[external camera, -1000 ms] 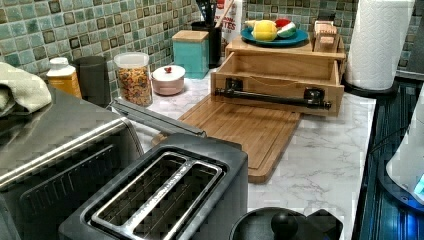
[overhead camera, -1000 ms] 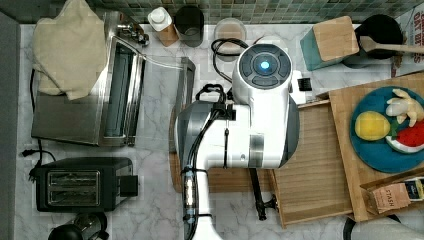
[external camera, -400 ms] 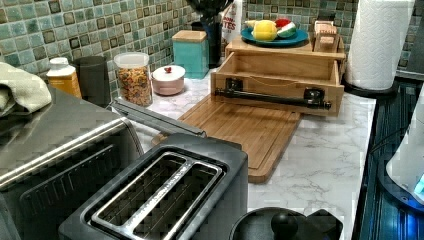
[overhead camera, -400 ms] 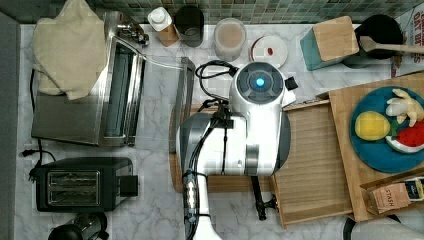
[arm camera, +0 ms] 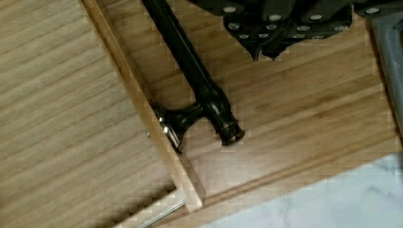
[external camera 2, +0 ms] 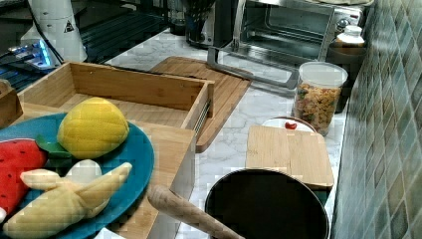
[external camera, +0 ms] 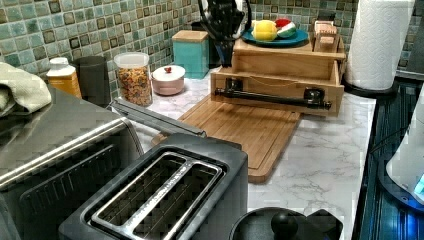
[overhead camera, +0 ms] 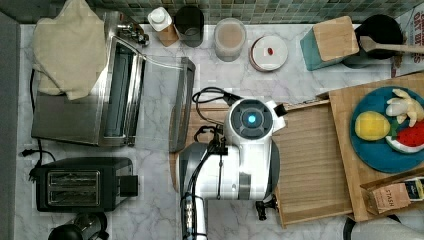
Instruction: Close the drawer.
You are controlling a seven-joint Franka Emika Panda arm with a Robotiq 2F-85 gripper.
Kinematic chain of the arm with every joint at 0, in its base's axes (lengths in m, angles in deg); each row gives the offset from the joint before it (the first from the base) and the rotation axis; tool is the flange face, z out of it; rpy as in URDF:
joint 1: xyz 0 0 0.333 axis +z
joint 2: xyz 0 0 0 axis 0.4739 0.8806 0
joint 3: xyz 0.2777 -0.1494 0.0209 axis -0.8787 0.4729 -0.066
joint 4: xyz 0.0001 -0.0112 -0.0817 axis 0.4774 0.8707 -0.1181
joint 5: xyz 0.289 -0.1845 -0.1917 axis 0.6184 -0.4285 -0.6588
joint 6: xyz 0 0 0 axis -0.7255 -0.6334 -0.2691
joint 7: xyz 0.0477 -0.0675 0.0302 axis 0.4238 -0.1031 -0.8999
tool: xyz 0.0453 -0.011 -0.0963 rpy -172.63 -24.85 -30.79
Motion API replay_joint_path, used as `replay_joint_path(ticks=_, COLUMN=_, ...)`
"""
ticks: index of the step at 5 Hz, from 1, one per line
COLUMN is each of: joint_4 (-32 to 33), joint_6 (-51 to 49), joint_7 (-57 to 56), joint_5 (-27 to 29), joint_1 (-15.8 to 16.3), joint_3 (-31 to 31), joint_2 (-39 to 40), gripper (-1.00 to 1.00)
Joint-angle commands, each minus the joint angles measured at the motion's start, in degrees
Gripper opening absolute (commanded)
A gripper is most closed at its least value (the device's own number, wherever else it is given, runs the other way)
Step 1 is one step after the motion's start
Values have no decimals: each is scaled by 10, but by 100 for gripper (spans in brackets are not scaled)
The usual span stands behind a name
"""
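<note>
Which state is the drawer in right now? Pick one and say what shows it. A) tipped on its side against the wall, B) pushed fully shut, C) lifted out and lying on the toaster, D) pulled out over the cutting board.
D: the drawer stands open, its lined bottom exposed in the top view and its black handle projecting over the cutting board in the left view.
</note>
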Motion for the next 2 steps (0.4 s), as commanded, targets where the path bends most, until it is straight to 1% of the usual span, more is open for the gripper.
replay_joint_path(ticks=1, joint_4=120, joint_6=117, joint_7=-148, joint_5=-21, joint_1=29, joint_3=-18, joint_2=-44, gripper=-100)
replay_joint_path(ticks=2, joint_4=140, joint_6=142, joint_7=-219, joint_5=-34, joint_1=30, joint_3=-13, joint_2=-28, gripper=-100)
